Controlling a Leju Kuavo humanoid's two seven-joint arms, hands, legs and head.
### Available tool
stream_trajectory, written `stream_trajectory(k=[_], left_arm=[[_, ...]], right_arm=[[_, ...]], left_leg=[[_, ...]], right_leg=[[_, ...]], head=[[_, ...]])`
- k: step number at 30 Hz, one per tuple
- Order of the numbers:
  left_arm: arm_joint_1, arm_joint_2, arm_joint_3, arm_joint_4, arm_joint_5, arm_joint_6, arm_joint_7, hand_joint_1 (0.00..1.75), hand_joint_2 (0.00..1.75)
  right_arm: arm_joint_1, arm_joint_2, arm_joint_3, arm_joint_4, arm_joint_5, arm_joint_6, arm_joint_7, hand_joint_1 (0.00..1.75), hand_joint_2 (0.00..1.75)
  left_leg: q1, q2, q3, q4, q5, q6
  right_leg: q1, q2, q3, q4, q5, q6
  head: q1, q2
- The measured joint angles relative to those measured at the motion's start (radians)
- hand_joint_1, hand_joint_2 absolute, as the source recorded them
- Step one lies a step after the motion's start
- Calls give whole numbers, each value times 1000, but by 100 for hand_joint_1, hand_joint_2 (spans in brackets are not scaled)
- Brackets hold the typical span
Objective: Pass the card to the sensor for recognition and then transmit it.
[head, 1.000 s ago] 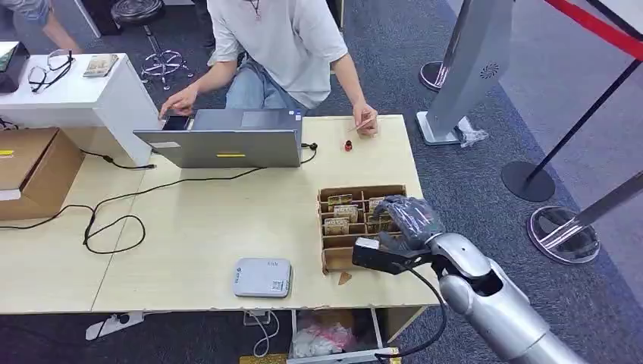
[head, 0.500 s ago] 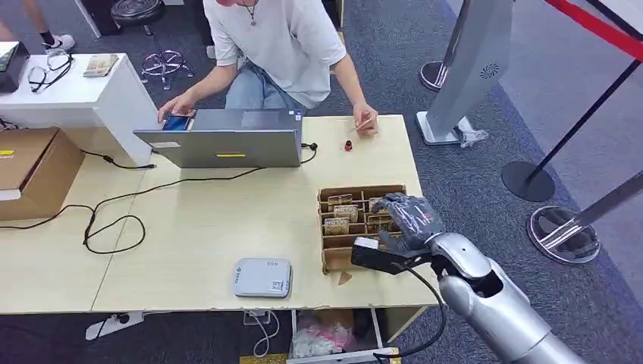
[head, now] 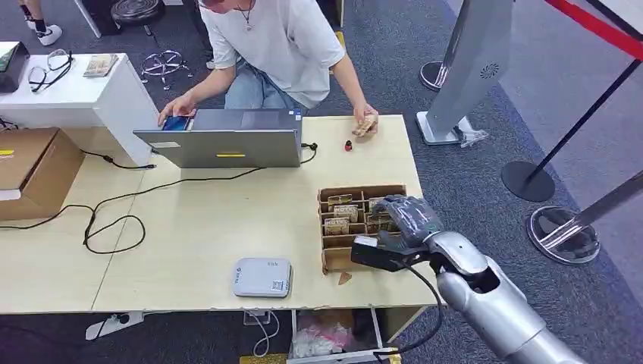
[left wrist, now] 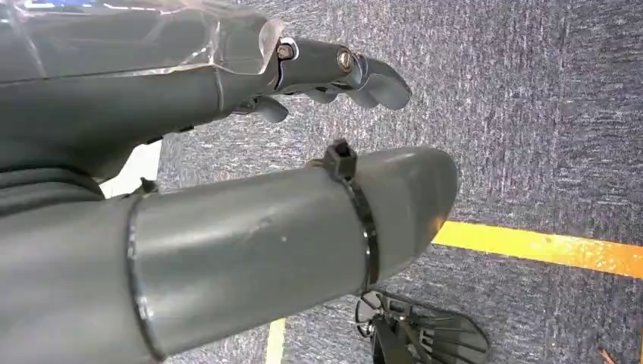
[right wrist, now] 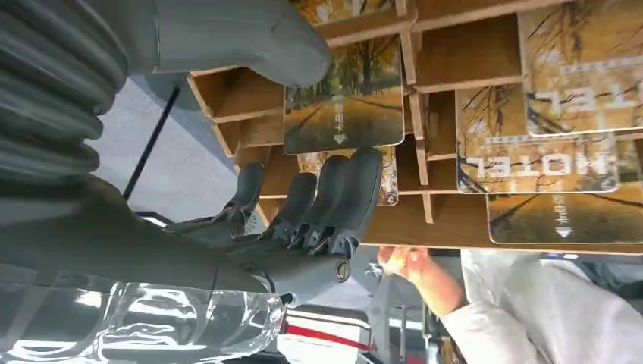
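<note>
Over the card box (head: 361,220) on the desk (head: 212,227), the right hand (head: 406,216) reaches for one card (right wrist: 345,95), thumb apart from fingertips.
Risk: it's yet to be lifted, so it could snag a divider or slip loose; the sensor (head: 261,277) sits well off to the hand's side. Neighbouring cards read "HOTEL". The left hand (left wrist: 227,152) hangs slack, holding nothing.

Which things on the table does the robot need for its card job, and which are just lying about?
For the job:
card, still in the box by the right hand
card box
sensor

Just lying about:
laptop
black cable
cardboard carton
glasses
</note>
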Motion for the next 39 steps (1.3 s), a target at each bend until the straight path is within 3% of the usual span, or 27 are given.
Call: stream_trajectory(k=[15,21,23,24,26,27,28,39], left_arm=[[0,0,0,0,10,3,3,0,0],[0,0,0,0,12,4,3,0,0],[0,0,0,0,12,4,3,0,0],[0,0,0,0,12,4,3,0,0],[0,0,0,0,12,4,3,0,0],[0,0,0,0,12,3,3,0,0],[0,0,0,0,11,3,3,0,0],[0,5,0,0,3,-2,2,0,0]], right_arm=[[-83,48,12,138,-12,-1,-34,96,175],[-107,59,26,171,-19,-3,-43,106,175],[-109,60,28,176,-21,-8,-43,112,175],[-109,60,29,177,-22,-10,-43,133,175],[-109,60,29,177,-24,-15,-43,136,175],[-109,60,29,177,-25,-17,-42,168,175],[-108,60,29,177,-26,-18,-40,173,175],[-91,53,28,140,-31,-31,-19,175,175]], left_leg=[[0,0,0,0,0,0],[0,0,0,0,0,0],[0,0,0,0,0,0],[0,0,0,0,0,0],[0,0,0,0,0,0],[0,0,0,0,0,0],[0,0,0,0,0,0],[0,0,1,0,0,0]], right_leg=[[0,0,0,0,0,0],[0,0,0,0,0,0],[0,0,0,0,0,0],[0,0,0,0,0,0],[0,0,0,0,0,0],[0,0,0,0,0,0],[0,0,0,0,0,0],[0,0,0,0,0,0]], head=[[0,0],[0,0],[0,0],[0,0],[0,0],[0,0],[0,0],[0,0]])
